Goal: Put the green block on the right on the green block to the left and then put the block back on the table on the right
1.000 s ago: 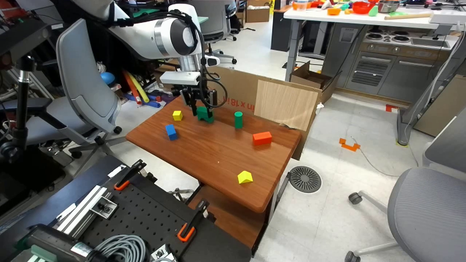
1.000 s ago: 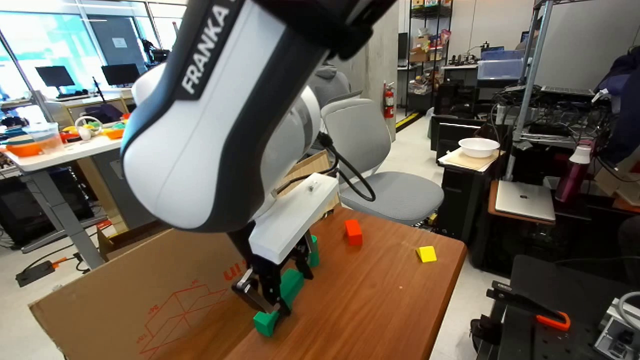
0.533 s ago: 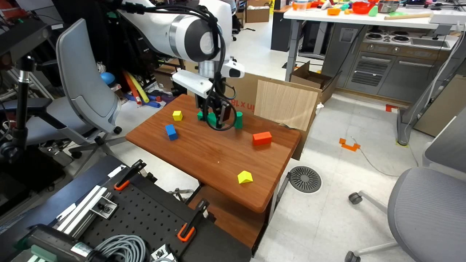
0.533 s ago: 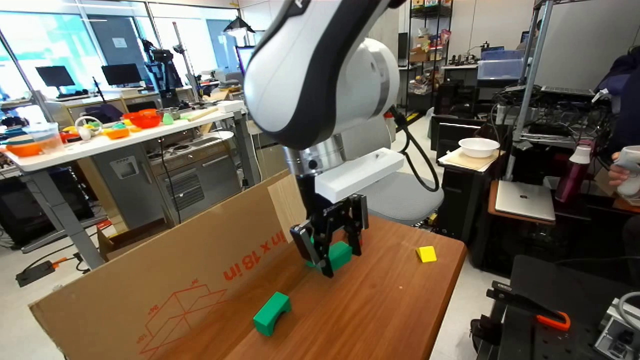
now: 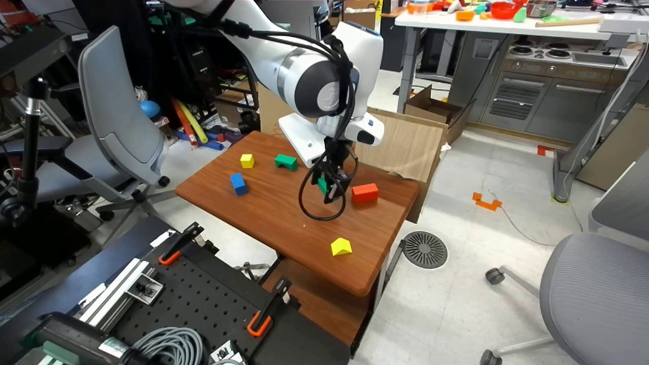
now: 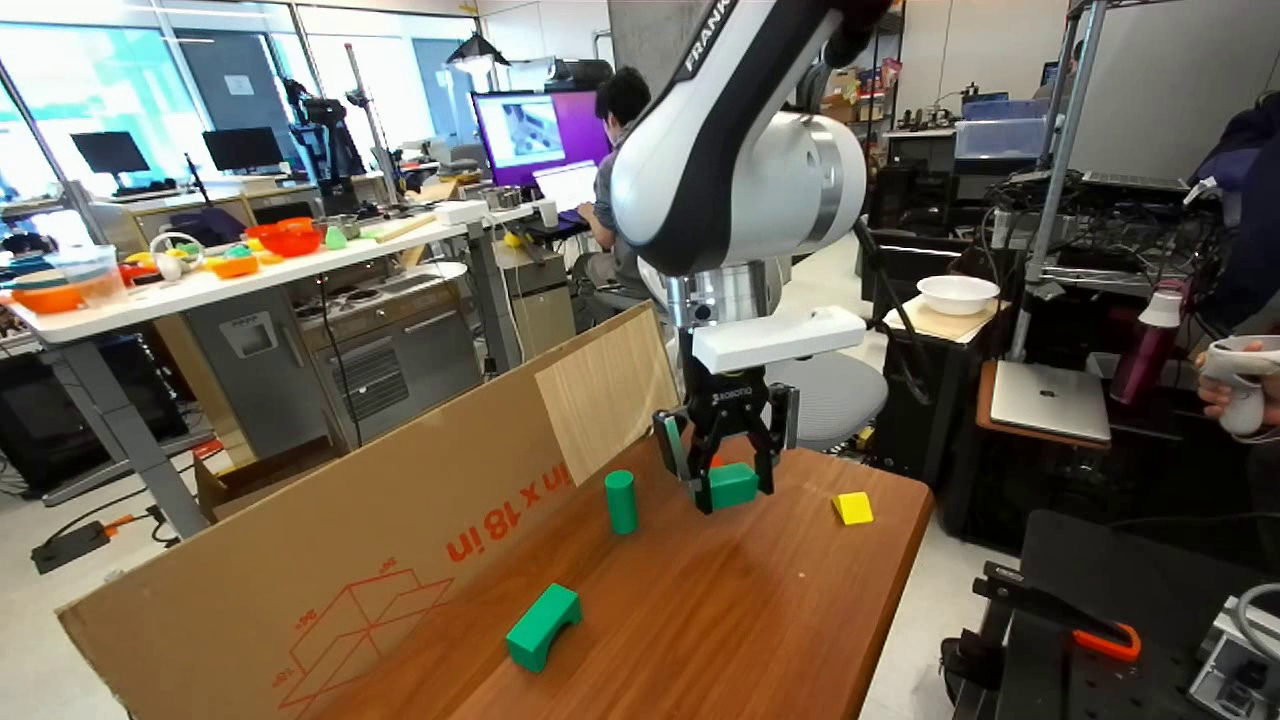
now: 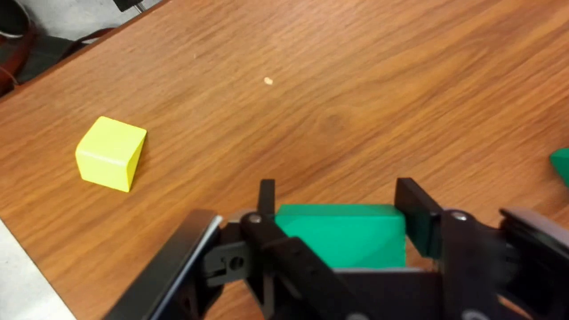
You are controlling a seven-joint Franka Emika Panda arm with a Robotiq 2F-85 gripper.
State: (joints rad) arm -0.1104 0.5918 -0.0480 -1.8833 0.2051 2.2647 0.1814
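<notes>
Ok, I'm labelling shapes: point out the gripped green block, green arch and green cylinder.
Held green block (image 7: 353,238): wrist view, camera-facing side.
Green arch (image 6: 543,618): in an exterior view, top face.
Green cylinder (image 6: 622,506): in an exterior view, curved side.

Gripper grips green block between 2 fingers; yellow block at left on wood tabletop.

Green block — partly covered
In the wrist view the gripper covers its lower edge and runs off the bottom; a second green block is cut off at right, its shape unclear. In an exterior view the red block is mostly hidden behind the gripper — the table cropped below.
</notes>
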